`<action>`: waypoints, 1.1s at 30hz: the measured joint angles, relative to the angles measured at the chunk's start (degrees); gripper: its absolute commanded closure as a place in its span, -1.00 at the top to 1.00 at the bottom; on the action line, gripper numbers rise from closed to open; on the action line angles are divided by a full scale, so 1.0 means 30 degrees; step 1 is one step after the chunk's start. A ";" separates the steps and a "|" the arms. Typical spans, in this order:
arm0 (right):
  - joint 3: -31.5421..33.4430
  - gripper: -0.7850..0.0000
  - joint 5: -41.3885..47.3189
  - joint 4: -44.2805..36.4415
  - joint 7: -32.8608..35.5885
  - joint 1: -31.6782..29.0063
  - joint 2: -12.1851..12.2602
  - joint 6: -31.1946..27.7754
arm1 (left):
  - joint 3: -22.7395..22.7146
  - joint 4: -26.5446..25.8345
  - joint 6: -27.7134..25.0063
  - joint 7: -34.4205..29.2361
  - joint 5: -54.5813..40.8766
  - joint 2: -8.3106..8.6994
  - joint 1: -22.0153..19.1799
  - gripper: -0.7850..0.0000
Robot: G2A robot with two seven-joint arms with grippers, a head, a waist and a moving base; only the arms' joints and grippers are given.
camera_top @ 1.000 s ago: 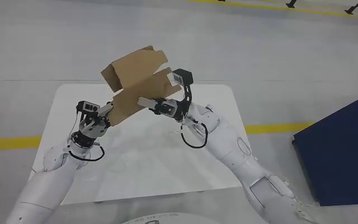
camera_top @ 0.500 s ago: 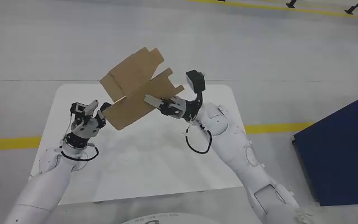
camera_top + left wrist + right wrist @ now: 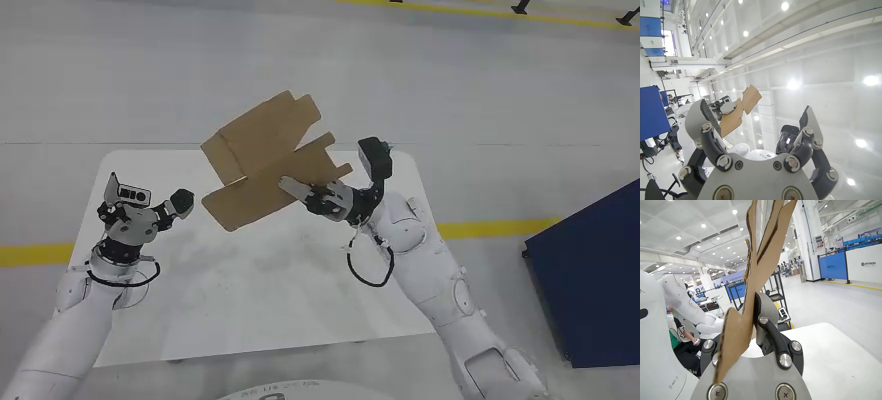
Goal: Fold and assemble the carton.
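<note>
The carton is a flat brown cardboard blank with notched flaps, held tilted in the air above the far part of the white table. My right gripper is shut on its near right edge. In the right wrist view the carton rises edge-on from between the fingers of the right gripper. My left gripper is open with nothing in it, pointing up at the table's left side, clear of the carton. In the left wrist view the left gripper has the carton far beyond it.
A dark blue panel stands on the floor to the right of the table. A yellow floor line runs past the table on both sides. The table edge lies close under the right gripper.
My left gripper let go of the carton's lower left corner and drew back to the left. The right arm carried the carton to the right and a little nearer.
</note>
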 measured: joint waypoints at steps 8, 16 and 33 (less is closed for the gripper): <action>-0.1640 -1.00 0.9546 0.0087 0.5105 0.0670 0.0451 0.3197 | 0.0000 0.0000 0.0001 0.0000 0.0000 0.0000 0.0000 1.00; -0.1198 -1.00 2.3794 0.0786 1.4796 0.1256 0.0846 0.9509 | 0.0000 0.0000 0.0001 0.0000 0.0000 0.0000 0.0000 1.00; -0.1955 -1.00 3.1229 0.1898 1.3257 0.2364 0.0506 1.9744 | 0.0000 0.0000 0.0001 0.0000 0.0000 0.0000 0.0000 1.00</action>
